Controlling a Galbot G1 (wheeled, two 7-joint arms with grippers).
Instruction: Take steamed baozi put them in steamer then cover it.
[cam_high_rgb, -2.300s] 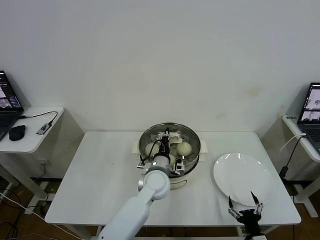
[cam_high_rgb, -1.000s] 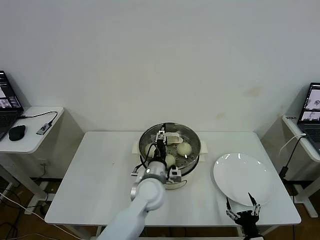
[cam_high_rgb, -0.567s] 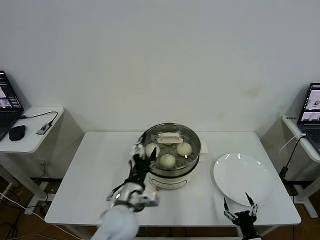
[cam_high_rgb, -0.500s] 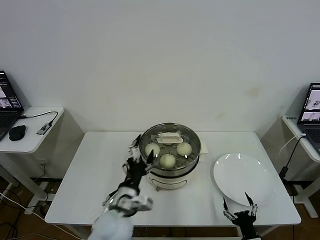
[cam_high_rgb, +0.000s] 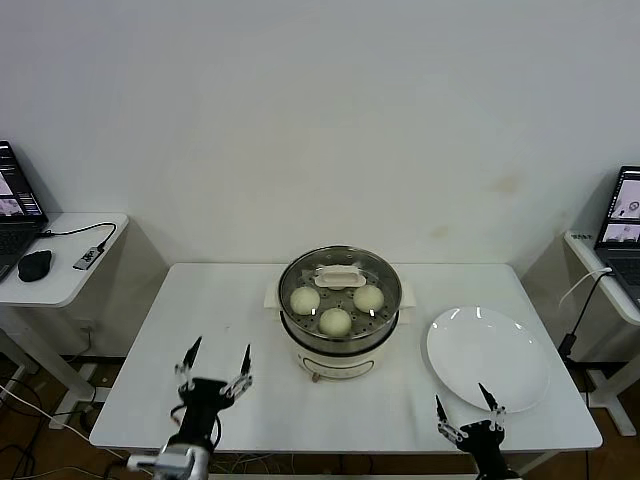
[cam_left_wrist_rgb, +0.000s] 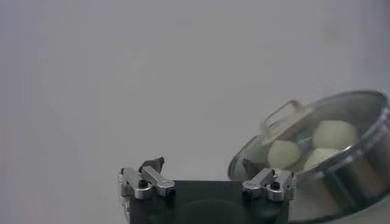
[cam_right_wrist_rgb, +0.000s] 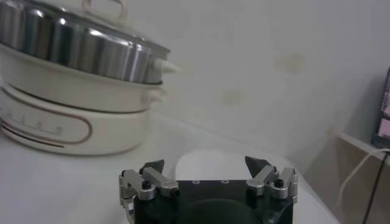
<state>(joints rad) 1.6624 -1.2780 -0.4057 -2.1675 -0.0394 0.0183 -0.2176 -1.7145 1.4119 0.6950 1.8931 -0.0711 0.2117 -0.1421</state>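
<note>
Down at the near edge of the table (cam_high_rgb: 200, 330), on the pot's left, the left gripper (cam_high_rgb: 216, 365) hangs with its claw spread wide and nothing in it. On the pot's right, also at the near edge, the right gripper (cam_high_rgb: 464, 408) is spread and empty too, just short of the white plate (cam_high_rgb: 488, 358), which is bare.

Now the pot itself: the steamer (cam_high_rgb: 340, 322) sits mid-table, well clear of both claws. Three buns (cam_high_rgb: 336, 321) show plainly through the glass, resting in the steel basket; a fourth may sit beneath the handle, but I can't tell. The lid (cam_high_rgb: 340, 280) is on, its cream handle centred, and from the left wrist view its rim looks seated all round.

By my reckoning the work is as good as done, so this step is simply getting away cleanly. Do it well by keeping both arms low and wide of the pot, with no swing back across the lid handle, and leaving the right claw off the plate's rim so nothing gets nudged.
</note>
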